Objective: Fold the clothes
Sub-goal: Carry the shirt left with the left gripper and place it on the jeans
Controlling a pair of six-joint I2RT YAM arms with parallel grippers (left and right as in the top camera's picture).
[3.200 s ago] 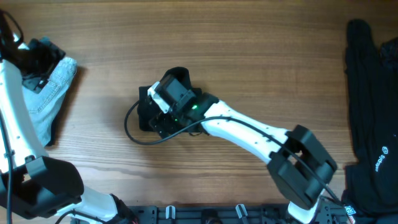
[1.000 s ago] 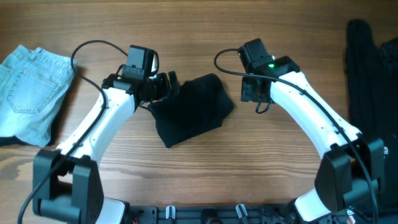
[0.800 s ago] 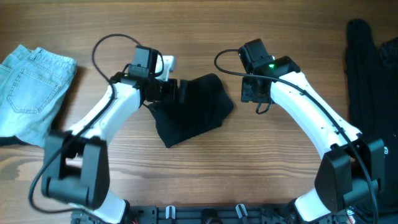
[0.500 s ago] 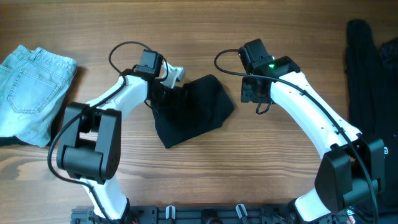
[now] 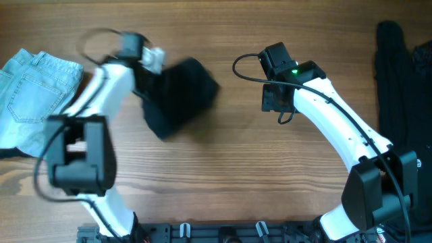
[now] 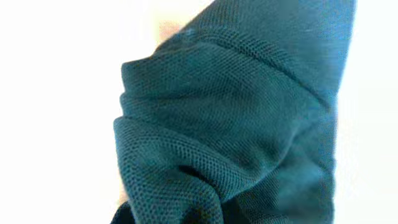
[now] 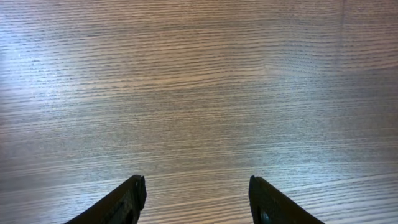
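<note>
On my overhead feed, folded jeans [image 5: 30,101] lie at the 9 o'clock edge of the table [image 5: 223,175]. Just to their right the left arm [image 5: 101,94] is smeared with blur, and I find the left gripper [image 5: 154,62] at about 11 o'clock from the table's middle, right against the upper left edge of the black garment [image 5: 179,94]. That garment is being carried by the left gripper, bunched and blurred, left of centre. My left wrist feed shows its knitted fabric [image 6: 236,137], creased and close to the lens. That gripper is clamped on the cloth.

The right gripper [image 5: 275,101] hangs at about 2 o'clock from the middle, well apart from the garment. On its wrist feed the two fingertips stand spread with bare wood between them, holding nothing.

A pile of black clothes [image 5: 405,135] with small white print lies along the 3 o'clock edge.
</note>
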